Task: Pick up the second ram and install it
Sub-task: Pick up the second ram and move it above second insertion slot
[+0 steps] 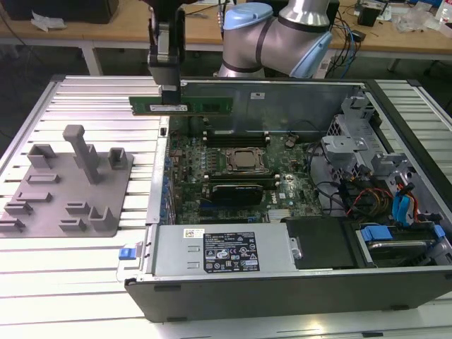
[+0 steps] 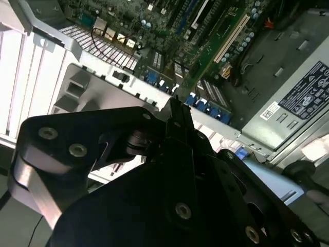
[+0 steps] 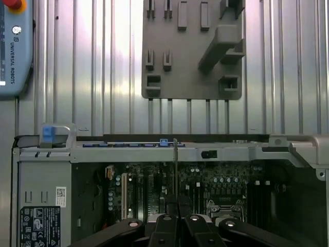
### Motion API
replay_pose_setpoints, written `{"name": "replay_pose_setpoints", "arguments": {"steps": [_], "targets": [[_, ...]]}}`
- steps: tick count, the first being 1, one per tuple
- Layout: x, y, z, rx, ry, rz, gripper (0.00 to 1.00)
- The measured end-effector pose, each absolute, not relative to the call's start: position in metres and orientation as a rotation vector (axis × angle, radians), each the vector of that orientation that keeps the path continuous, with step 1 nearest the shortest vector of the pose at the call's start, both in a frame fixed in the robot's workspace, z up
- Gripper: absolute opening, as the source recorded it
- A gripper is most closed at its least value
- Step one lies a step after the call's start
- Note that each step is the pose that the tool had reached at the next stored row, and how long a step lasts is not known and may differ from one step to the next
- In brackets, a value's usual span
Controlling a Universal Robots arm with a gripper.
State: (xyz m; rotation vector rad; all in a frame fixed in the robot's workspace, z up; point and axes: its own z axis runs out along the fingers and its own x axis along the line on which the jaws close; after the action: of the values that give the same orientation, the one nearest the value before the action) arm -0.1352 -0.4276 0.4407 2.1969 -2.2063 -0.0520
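While the gripper (image 1: 169,95) clamps the second ram (image 1: 208,105) mid-length, above the computer case's (image 1: 296,102) edge, it looks light, stiff and fragile to me, best held by its edges.

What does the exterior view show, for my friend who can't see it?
The robot arm's gripper holds a green RAM stick level in the air, over the edge of an open computer case with its motherboard showing. On the exterior view's left, a grey holder tray sits on the slatted metal table.
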Motion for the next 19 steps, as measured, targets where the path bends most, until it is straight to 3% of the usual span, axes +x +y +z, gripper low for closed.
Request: {"name": "replay_pose_setpoints", "arguments": {"steps": [19], "targets": [[-0.067,-0.428,0.406,2.195,-2.204,-0.056,0.09]]}}
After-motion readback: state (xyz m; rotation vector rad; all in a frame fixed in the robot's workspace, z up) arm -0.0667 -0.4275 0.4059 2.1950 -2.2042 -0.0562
